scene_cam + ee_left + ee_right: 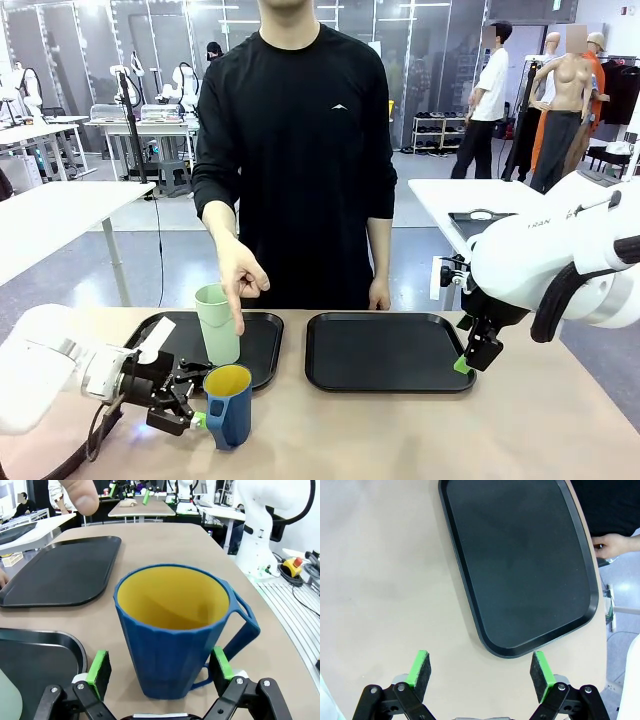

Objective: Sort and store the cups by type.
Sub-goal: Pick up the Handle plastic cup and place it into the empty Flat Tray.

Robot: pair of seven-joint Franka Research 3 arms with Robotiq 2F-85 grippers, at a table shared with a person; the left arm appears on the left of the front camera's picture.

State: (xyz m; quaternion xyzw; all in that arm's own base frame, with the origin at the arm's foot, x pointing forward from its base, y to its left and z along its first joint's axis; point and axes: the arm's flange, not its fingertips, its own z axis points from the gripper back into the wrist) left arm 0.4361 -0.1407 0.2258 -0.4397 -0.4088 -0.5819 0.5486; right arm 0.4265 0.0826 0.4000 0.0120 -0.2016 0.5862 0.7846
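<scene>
The dark blue mug (175, 635) is being straddled by the left gripper (162, 672), whose jaws are spread wide with one green pad at each side of the mug's lower wall, neither pad seen pressing on it. The mug is standing upright on the bare bench (400, 430) near the robot's edge, just in front of the left tray (262, 345); its long axis is vertical and its handle is being turned toward one pad, close beside it in the left wrist view. The mint-green tumbler (217, 325) is standing upright on the left tray, just behind the mug, with the person's hand (240, 280) hanging at its rim; whether it is touched cannot be told. The right gripper (470, 358) is being held over the right tray's (520, 565) near corner, jaws spread and empty, well apart from both cups, so the left arm is judged nearer. The mug's base and the pad contact are partly hidden.
</scene>
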